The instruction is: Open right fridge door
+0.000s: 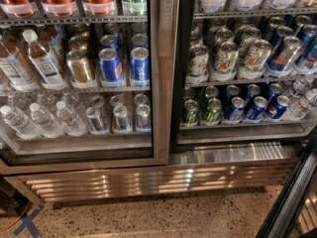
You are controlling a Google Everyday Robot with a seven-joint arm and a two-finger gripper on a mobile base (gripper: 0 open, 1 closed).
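Note:
The right fridge door (291, 200) shows only as a dark gasket edge with a strip of steel frame, slanting across the bottom right corner. It stands swung out from the cabinet. Behind it the right compartment (237, 138) is uncovered, its shelves holding green, silver and blue cans. The gripper is out of view, and no arm shows anywhere.
The left glass door (163, 83) is shut over water bottles, gold cans and blue cans. A steel louvred grille (148, 180) runs along the cabinet base above speckled floor (158, 217). A blue tape cross (27, 225) and an orange cable (9, 225) lie at the bottom left.

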